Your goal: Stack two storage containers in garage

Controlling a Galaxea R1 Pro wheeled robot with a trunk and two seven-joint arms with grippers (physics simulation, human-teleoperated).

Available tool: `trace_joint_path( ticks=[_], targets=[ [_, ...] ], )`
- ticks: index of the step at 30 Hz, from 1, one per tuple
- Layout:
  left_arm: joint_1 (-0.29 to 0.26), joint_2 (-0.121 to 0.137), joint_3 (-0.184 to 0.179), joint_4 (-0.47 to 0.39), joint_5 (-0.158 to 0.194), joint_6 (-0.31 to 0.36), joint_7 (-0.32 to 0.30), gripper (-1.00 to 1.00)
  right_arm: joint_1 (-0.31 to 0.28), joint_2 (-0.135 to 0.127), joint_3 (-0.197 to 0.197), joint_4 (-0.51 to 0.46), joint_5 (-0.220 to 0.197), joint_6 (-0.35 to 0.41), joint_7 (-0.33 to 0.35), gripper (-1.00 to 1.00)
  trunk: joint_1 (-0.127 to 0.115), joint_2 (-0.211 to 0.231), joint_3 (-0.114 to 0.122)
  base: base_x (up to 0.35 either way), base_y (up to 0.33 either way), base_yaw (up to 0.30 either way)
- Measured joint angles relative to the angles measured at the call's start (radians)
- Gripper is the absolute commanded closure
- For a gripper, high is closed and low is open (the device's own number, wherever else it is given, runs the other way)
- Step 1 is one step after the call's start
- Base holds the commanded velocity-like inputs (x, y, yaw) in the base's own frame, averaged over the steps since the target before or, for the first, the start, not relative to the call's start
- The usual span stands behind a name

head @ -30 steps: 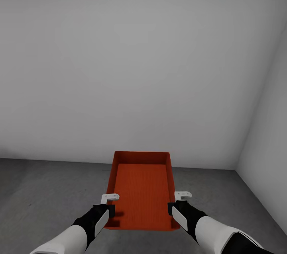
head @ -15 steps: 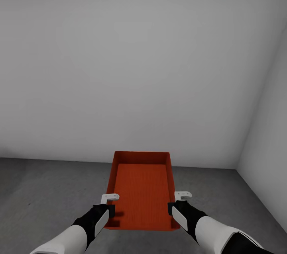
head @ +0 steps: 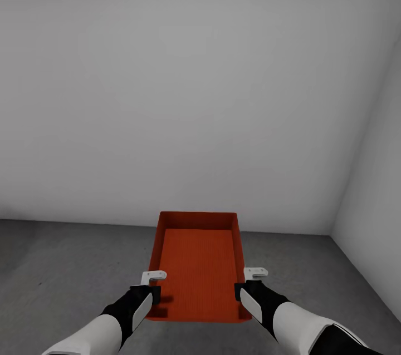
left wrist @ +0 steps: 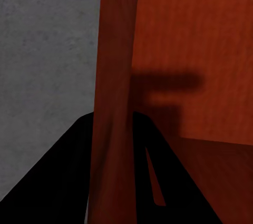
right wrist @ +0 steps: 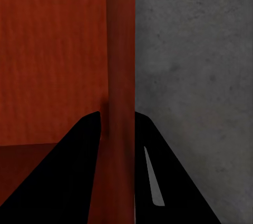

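I hold one orange-red storage container (head: 197, 266) level in front of me, open side up and empty, above the garage's dark grey floor (head: 67, 271). My left gripper (head: 151, 291) is shut on its left long wall near the near end. My right gripper (head: 243, 289) is shut on the right long wall opposite. In the left wrist view the container's wall (left wrist: 113, 66) runs between the black fingers (left wrist: 58, 176) of the left gripper (left wrist: 113, 121). The right wrist view shows the other wall (right wrist: 122, 50) pinched the same way in the right gripper (right wrist: 118, 118), with its fingers (right wrist: 68, 176) on either side.
A bare pale grey wall (head: 195, 93) stands straight ahead and meets the floor just beyond the container's far end. A second wall (head: 381, 199) closes the right side, forming a corner (head: 331, 235). Rough grey floor (left wrist: 47, 50) spreads to the left.
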Motion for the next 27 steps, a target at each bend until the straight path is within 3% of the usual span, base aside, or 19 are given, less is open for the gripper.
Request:
trace_joint_path(
  ticks=[27],
  targets=[
    [0.000,0.000,-0.001,0.000,0.001,0.000,0.000,1.00,0.000,0.000,0.000,0.000,0.000,0.000,0.000,1.00,0.104,-0.189,-0.085,0.000,0.000,0.000]
  ],
)
